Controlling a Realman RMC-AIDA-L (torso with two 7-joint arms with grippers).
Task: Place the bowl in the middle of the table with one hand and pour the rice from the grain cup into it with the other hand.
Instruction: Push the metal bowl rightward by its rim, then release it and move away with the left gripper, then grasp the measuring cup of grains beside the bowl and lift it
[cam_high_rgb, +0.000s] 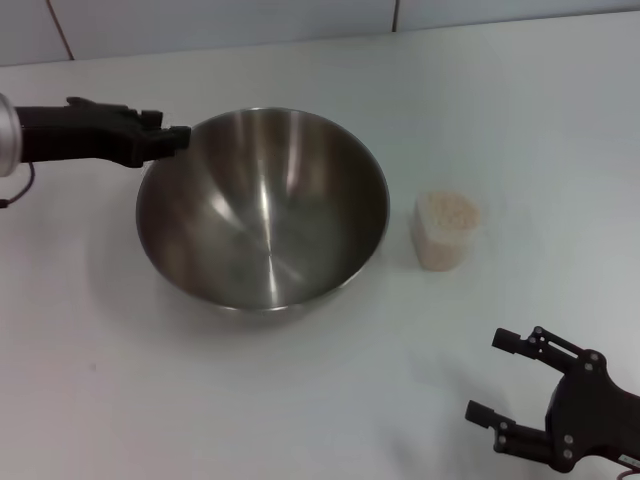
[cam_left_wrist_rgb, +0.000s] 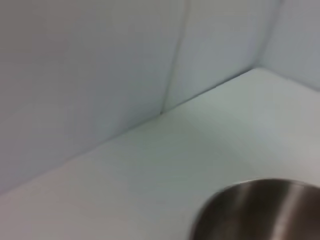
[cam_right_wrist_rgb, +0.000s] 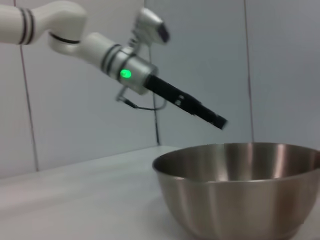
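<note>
The steel bowl (cam_high_rgb: 262, 205) stands upright on the white table (cam_high_rgb: 100, 390), near its middle, and holds nothing. My left gripper (cam_high_rgb: 178, 138) is slightly open and empty by the bowl's far-left rim. In the right wrist view, the left gripper (cam_right_wrist_rgb: 220, 122) hangs a little above the rim of the bowl (cam_right_wrist_rgb: 240, 190), apart from it. The grain cup (cam_high_rgb: 445, 232) stands upright just right of the bowl, full of rice (cam_high_rgb: 448, 212). My right gripper (cam_high_rgb: 487, 376) is open and empty at the near right, well short of the cup. The left wrist view shows a part of the bowl's rim (cam_left_wrist_rgb: 260, 210).
A tiled wall (cam_high_rgb: 200, 20) runs along the table's far edge. The table's surface lies bare in front of the bowl and to the left.
</note>
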